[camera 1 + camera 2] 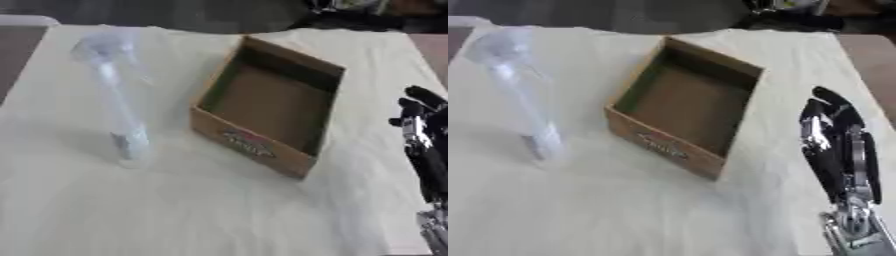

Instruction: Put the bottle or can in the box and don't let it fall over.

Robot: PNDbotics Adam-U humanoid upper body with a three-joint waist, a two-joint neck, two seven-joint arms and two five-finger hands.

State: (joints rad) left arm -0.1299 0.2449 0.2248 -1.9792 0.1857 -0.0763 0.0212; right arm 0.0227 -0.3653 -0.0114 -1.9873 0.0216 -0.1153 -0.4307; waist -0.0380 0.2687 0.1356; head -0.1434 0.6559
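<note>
A clear plastic bottle stands upright on the white cloth at the left, apart from everything else. An open cardboard box sits in the middle, its inside bare, with a printed label on its near wall. My right hand rises at the right edge, black with silver joints, fingers bent and tips pointing left, holding nothing. It stays to the right of the box, not touching it. My left hand shows in neither view.
The white cloth covers the table and lies a little wrinkled. Dark floor and some dark clutter lie beyond the far edge. A brown strip of table shows at the right.
</note>
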